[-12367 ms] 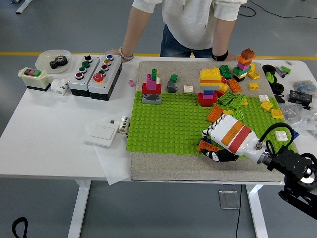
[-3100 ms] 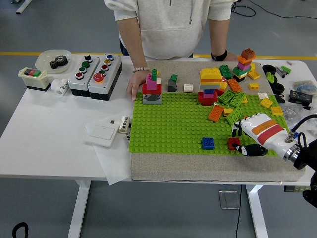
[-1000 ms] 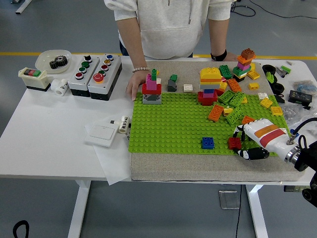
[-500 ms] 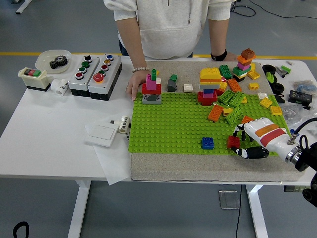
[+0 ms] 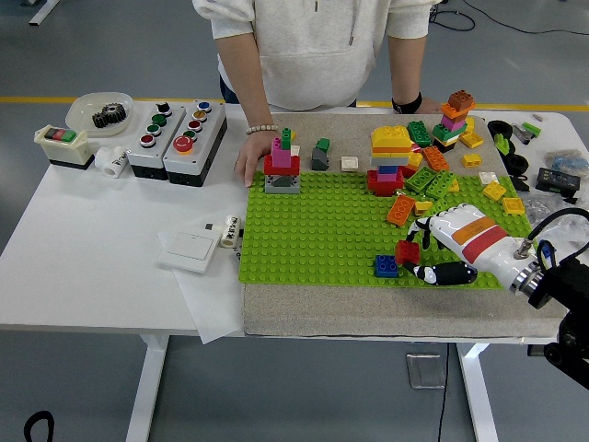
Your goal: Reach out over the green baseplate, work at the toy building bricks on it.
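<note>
Holding the red brick point(image 5: 408, 251) in your right hand point(image 5: 448, 247) at the lower right of the green baseplate point(image 5: 322, 226), line it up right over the blue brick point(image 5: 386, 266) beside it, then push straight down.

The baseplate point(image 5: 322, 230) lies on a mat point(image 5: 368, 308) on the worktop point(image 5: 92, 249). On the baseplate's far left corner stands a small brick tower point(image 5: 282, 164); at its far right stands a taller stack point(image 5: 390, 158), with loose bricks point(image 5: 433, 180) heaped to the right of that. Near the baseplate's front edge sits a single brick point(image 5: 386, 266), and another brick point(image 5: 408, 251) sits just right of it, at the fingers point(image 5: 433, 273) of the robot's right hand point(image 5: 456, 247). Left of the baseplate lie a wall switch point(image 5: 190, 245) and, farther back, two button boxes point(image 5: 177, 138). A person's hand point(image 5: 248, 157) rests at the baseplate's far left corner.
</note>
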`<state>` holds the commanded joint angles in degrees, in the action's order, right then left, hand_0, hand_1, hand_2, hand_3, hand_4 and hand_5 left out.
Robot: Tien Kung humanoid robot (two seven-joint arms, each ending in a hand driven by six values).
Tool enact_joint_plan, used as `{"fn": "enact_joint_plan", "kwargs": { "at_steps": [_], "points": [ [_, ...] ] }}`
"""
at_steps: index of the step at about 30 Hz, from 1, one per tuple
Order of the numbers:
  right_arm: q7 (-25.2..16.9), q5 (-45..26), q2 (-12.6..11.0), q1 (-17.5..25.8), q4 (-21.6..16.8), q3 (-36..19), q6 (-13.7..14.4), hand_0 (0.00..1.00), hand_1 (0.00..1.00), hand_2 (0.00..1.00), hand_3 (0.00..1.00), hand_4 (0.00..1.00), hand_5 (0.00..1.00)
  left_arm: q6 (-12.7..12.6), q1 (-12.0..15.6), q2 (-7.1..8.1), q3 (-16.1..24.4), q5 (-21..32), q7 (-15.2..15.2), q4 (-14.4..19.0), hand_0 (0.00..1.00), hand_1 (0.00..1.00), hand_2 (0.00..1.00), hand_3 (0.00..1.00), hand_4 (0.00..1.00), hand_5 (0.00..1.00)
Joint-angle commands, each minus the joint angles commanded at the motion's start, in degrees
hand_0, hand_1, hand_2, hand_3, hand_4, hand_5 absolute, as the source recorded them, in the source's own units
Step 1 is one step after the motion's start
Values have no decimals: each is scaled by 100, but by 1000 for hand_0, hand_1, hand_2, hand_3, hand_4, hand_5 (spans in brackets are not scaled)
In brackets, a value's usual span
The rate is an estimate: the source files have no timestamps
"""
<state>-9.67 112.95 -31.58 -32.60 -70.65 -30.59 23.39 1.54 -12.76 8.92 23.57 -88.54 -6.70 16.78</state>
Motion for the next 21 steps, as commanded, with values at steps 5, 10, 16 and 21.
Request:
{"fn": "enact_joint_plan", "kwargs": {
  "at_steps": [5, 10, 16, 21],
  "points": [
    [-189, 265, 205, -193, 231, 111, 161, 215, 326, 428, 467, 720, 444, 4, -16, 8, -12, 23, 2, 2, 653, 649, 678, 608, 662, 660],
    [-313, 524, 313, -339, 386, 232, 283, 227, 339, 436, 466, 722, 444, 8, -31, 21, -16, 36, 0, 3, 651, 646, 678, 608, 662, 660],
    [-303, 655, 389, -404, 493, 370, 234, 230, 344, 440, 467, 722, 445, 9, -49, 33, -32, 58, -2, -1, 650, 645, 678, 608, 662, 660],
    [-309, 671, 445, -420, 689, 437, 218, 231, 345, 441, 468, 724, 447, 8, -55, 36, -40, 67, -4, -1, 650, 644, 678, 608, 662, 661]
  ]
}}
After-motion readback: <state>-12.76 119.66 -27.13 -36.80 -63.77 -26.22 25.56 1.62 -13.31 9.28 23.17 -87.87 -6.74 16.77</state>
